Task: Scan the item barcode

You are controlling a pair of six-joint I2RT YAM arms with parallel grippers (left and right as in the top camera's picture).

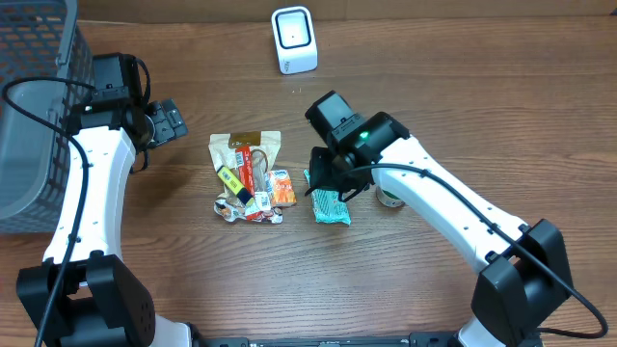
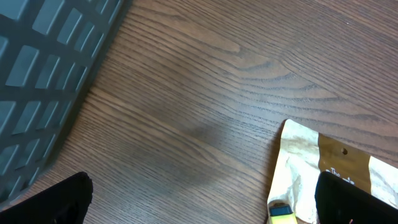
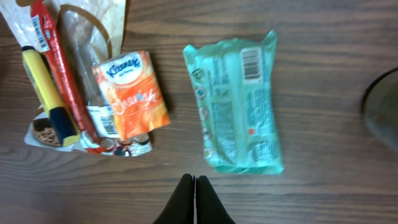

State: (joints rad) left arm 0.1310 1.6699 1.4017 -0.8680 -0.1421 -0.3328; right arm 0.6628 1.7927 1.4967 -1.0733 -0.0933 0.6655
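basket [image 2: 37, 68] upper left | tan pouch [image 2: 305, 168], maybe snacks, lower right | left claw [image 2: 208, 200] wide

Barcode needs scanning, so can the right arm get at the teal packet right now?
Probably yes. The teal packet lies flat on the table, apart from the orange tissue pack, with nothing over it. The right gripper hangs close by but is shut, so it must open first.

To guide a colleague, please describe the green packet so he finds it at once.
On the brown wooden table, find the white boxy scanner at the far edge, then the heap of colourful packets before it. Beside the heap, toward the right arm, lies the mint-green plastic packet alone. It is green, its white barcode facing up.
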